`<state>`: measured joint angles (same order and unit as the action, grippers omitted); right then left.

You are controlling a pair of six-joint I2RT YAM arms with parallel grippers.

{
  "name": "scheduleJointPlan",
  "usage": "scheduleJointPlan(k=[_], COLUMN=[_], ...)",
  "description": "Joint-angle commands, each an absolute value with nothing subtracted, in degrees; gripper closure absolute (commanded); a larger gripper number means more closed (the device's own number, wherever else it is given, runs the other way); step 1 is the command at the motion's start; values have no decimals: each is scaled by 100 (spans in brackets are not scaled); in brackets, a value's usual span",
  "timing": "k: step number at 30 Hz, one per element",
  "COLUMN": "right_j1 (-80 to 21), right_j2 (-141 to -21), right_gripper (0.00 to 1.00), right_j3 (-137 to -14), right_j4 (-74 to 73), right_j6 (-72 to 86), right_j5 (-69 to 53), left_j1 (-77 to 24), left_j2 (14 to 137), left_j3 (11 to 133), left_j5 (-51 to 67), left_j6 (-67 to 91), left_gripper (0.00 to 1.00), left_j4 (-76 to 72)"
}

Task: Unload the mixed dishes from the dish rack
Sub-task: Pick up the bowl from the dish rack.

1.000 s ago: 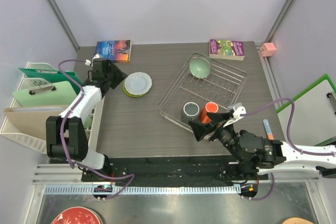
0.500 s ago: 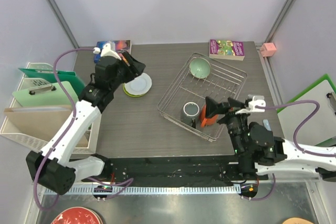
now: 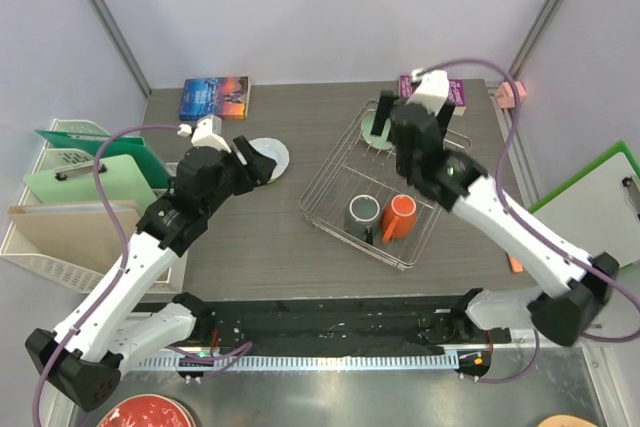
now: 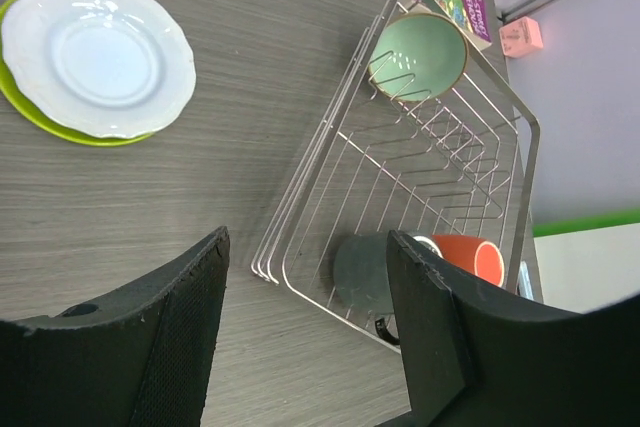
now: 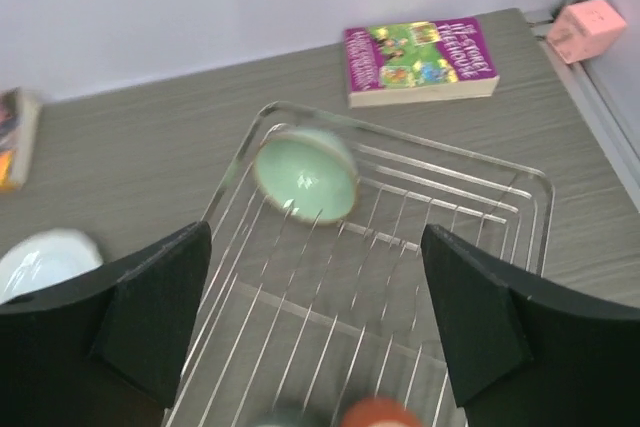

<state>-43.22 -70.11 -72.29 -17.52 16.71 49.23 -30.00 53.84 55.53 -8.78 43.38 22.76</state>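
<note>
left gripper (image 4: 308, 247) is hovering over the tabletop (image 3: 260, 232), above the plate stack. Its jaws are standing apart with nothing between them. right gripper (image 5: 318, 237) is hanging above the far end of the dish rack (image 4: 425, 182), jaws spread wide, also gripping nothing.

pale mint-green bowl (image 5: 305, 179) is sitting right below the right gripper in the wrist view, leaning on its edge in the rack's far-left corner, near the purple book (image 5: 420, 60). orange mug (image 3: 398, 219) and grey mug (image 3: 362, 213) are sitting side by side at the rack's near end; can't tell whether they are touching.

light grey plate (image 4: 98, 55) is resting on the lime-green plate (image 4: 28, 115). Both are lying out on the tabletop left of the rack, apart from it. blue book (image 3: 215, 97) is lying at the tabletop's far-left edge.
</note>
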Motion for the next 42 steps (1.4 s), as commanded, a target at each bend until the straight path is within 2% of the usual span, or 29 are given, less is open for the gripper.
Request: scheduleJointPlan(k=[1,4,7,9,10,12,13,15,19,25,35,38,41,42], right_j1=[-3078,-3006,-3023,-3093,-3102,-2998,-2945,-2874,-2761,-2505,-2470,-2452,-2443,-2452], right_j2=[-8144,-8972,-9333,-9264,-9168,-9141,-9236,-9342,-9492,-9764,-10353,-10573,-10731,-10766], right_gripper=[12,11,2,1,0,0,1,4,10,16,20,26,37,46], right_j3=[-8453,-9139,-9186,-8318,-7566,-7182,-7155,-7163,-6690,-6679,-6618,-6653,-6741,-6776], right_j4=[-3169,-3148,-2422,-1508,-354,654,677,685,1642,1829,2013,2135,2232,2224], right_j6=[2339,1435,463,-348,-1022,-1274,-1318,-1467,-1820,-1661,-1432,-1520,-1564,-1591], right_j5=[3674,3946,4043,3807,3788,3893,3815,3753,3587,2954,2654,2663,2724,2777], left_j1=[-3015,-3015,-3015,-3015,-3015,-3015,-3015,-3015,-3015,-3015,-3015,-3015,-3015,-3015], left_j2=[5028,4817,4729,4737,4737,4755,4746,4702,4562,4579,4614,4702,4755,4755], left_j3=[5450,5283,5186,5142,5142,5133,5133,5089,4957,4896,4746,4729,4694,4693], left_j5=[-1098,-1072,-1098,-1221,-1256,-1283,-1275,-1292,-1362,-1327,-1415,-1424,-1398,-1406], left_j6=[4175,4113,4069,4069,4052,4026,3991,3973,3859,3762,3735,3735,3762,3762], left_gripper=[37,36,36,37,37,37,37,37,37,37,36,36,36,36], left_j4=[2496,2496,2487,2540,2566,2601,2619,2654,2549,2549,2505,2505,2505,2514])
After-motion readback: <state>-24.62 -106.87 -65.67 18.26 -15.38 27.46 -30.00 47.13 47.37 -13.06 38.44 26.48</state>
